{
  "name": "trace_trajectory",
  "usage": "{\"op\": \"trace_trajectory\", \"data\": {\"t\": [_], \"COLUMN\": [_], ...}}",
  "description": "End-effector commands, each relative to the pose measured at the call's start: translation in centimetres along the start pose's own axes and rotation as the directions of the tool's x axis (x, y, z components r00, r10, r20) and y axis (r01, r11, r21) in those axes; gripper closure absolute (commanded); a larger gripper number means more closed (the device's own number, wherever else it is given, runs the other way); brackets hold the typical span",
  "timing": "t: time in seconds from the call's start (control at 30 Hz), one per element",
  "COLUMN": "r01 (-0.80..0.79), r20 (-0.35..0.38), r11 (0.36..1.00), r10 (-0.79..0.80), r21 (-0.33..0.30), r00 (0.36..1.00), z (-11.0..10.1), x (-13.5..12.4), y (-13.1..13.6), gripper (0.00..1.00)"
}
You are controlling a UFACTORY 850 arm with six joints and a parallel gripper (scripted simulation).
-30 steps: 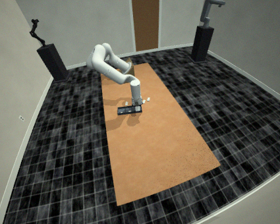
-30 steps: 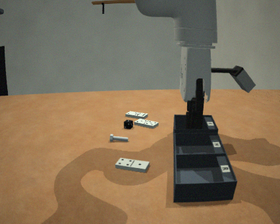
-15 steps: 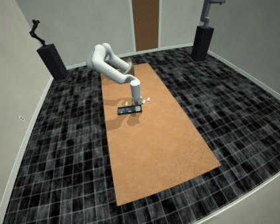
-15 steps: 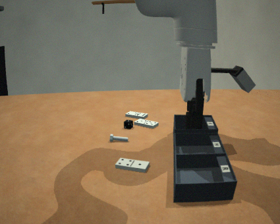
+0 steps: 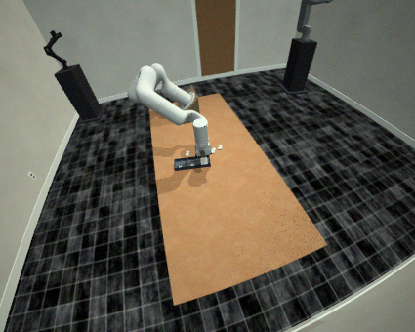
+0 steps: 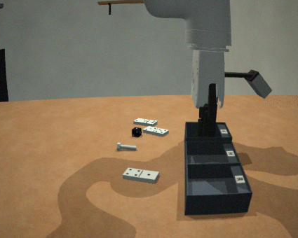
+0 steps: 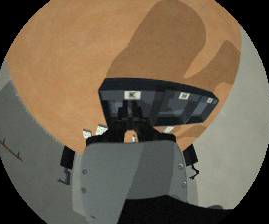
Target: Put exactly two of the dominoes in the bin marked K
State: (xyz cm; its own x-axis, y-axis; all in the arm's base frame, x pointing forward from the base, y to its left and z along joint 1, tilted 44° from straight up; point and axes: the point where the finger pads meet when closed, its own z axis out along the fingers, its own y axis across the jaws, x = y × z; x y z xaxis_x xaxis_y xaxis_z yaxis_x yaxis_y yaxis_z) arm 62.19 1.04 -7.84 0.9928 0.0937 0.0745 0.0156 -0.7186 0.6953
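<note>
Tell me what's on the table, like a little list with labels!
tool: shut, lowered into the far bin compartment; nothing seen between its fingers
bins: one dark row of three compartments, each with a letter tag
K tag: in the wrist view, on the compartment under the tool
dominoes on table: three, one near, two farther back
die: black, beside the far dominoes
bolt: grey, lying flat
dominoes in bins: none visible
</note>
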Motion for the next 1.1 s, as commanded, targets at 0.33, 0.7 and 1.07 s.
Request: {"op": "trace_trajectory", "data": {"t": [0.33, 0.7, 1.07], "r01": [0.0, 0.0, -0.001], "r20": [-0.002, -0.002, -0.002], "r11": [1.0, 1.0, 1.0], "r10": [0.0, 0.0, 0.001], "r21": [0.0, 0.0, 0.001], "r00": [1.0, 1.0, 1.0], "z": [-0.5, -1.8, -3.4], "x": [0.1, 0.1, 0.1], "y": [0.0, 0.0, 0.0], "gripper": [0.93, 0.93, 0.93]}}
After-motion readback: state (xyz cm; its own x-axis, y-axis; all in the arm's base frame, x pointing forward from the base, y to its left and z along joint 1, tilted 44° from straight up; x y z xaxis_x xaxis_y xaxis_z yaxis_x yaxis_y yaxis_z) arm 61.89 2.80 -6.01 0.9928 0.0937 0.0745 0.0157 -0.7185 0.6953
